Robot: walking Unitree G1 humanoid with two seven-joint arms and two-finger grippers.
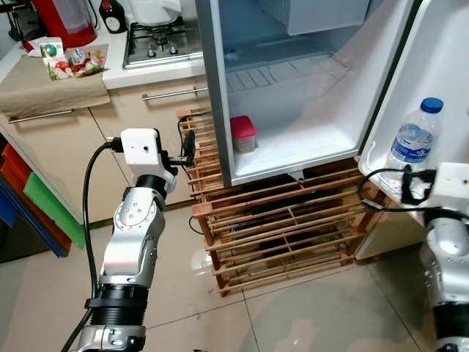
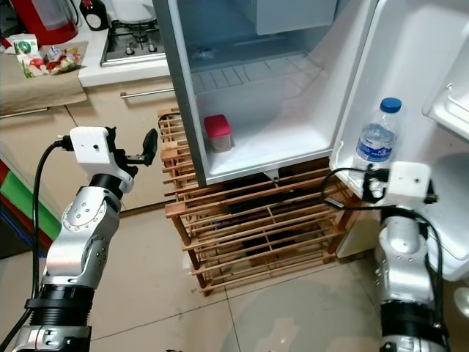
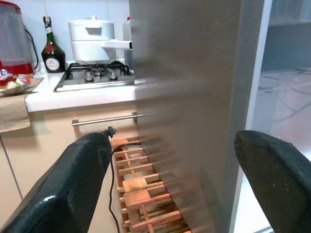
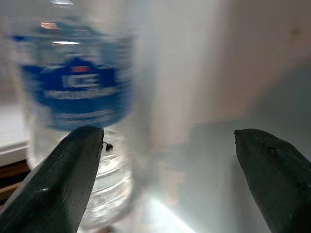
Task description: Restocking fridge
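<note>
The fridge (image 1: 308,132) stands open, and the bottle (image 1: 414,139) is upright on the door shelf (image 2: 344,165) at 3 o'clock. A red-lidded tub (image 1: 242,133) sits on the bottom shelf inside. One bottle looks stocked; whether more items remain, I cannot tell.

The right pincer (image 4: 165,160) hangs just before the bottle, fingers apart and holding nothing. The left pincer (image 3: 170,170) is spread too, level with the fridge's side wall at 9 o'clock.

The left wrist view adds a white pot (image 3: 92,41) on the hob (image 3: 95,77) and a dark wine bottle (image 3: 52,51) on the surface (image 3: 73,97). The right wrist view shows the bottle's blue label close up.
</note>
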